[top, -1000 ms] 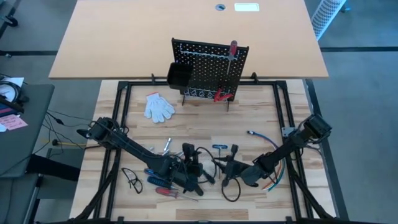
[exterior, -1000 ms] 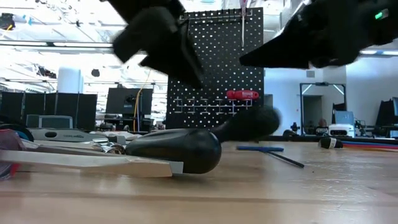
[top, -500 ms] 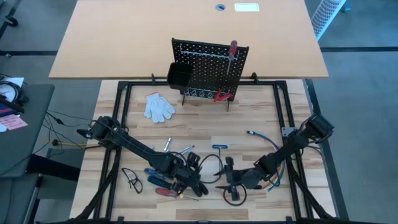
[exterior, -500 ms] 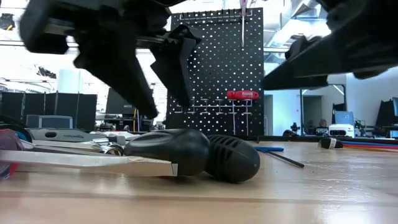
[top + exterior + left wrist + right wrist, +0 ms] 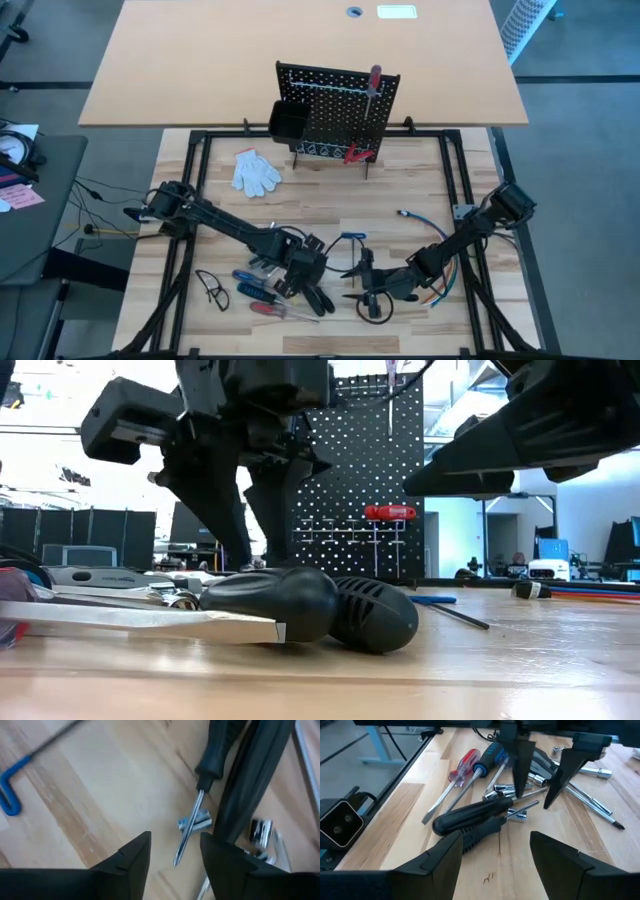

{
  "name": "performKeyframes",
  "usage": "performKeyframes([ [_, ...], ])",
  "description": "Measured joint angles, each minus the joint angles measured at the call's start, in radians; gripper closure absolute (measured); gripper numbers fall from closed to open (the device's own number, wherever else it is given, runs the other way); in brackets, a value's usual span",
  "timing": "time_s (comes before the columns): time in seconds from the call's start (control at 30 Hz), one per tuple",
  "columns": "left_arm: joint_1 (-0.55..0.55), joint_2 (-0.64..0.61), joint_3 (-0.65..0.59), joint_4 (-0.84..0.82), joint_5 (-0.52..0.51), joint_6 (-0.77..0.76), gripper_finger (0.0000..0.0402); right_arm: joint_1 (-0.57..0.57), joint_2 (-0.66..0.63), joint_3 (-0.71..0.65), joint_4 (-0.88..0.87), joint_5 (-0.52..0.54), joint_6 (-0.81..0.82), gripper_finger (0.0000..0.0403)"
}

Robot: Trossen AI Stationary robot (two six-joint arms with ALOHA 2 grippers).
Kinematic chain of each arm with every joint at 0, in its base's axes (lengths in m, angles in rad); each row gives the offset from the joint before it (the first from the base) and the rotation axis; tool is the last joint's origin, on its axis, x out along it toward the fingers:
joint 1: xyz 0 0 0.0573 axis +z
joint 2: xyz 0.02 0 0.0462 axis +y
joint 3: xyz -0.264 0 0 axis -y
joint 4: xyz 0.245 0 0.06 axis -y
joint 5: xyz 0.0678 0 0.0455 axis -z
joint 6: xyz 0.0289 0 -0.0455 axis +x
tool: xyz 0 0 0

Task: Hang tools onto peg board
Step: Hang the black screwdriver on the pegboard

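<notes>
The peg board (image 5: 335, 110) stands upright at the table's far side. A red-handled screwdriver (image 5: 375, 88) hangs on it, and red-handled pliers (image 5: 357, 153) sit at its foot. Two black-handled screwdrivers (image 5: 470, 817) lie side by side on the table near the front, among silver bits (image 5: 497, 794). Red and blue screwdrivers (image 5: 258, 292) lie to their left. A blue T-handle key (image 5: 350, 238) lies just beyond. My left gripper (image 5: 175, 837) points down, open, its fingers on either side of one black screwdriver's shaft (image 5: 187, 832) without touching it. My right gripper (image 5: 495, 837) is open, level behind the black handles.
A white glove (image 5: 255, 170) lies at the far left of the table. Coloured cables (image 5: 430, 235) trail under my right arm. A black cable loop (image 5: 372, 310) and another black loop (image 5: 210, 290) hang from my arms near the front edge. A black bin (image 5: 290, 120) hangs on the board's left.
My right gripper has opened and let go of a black-handled screwdriver. The handle, which was tilted up off the table, now lies flat beside the other black handle. My left gripper has rolled about its wrist, shifted toward the front edge and come down over the screwdriver shafts.
</notes>
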Motion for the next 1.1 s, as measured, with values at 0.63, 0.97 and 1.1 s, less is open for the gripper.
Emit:
performKeyframes([
  [0.63, 0.007, 0.083, 0.001, -0.020, -0.025, 0.100, 0.0259, 0.000, 0.000, 0.000, -0.011, 0.002, -0.002, 0.0163],
  [0.97, -0.010, 0.084, 0.026, -0.040, -0.034, 0.070, 0.0304, 0.000, 0.000, 0.000, -0.009, 0.002, -0.001, 0.0163],
  [1.1, -0.008, 0.082, 0.027, -0.035, -0.036, 0.060, 0.0360, 0.000, 0.000, 0.000, -0.009, 0.002, -0.001, 0.0163],
])
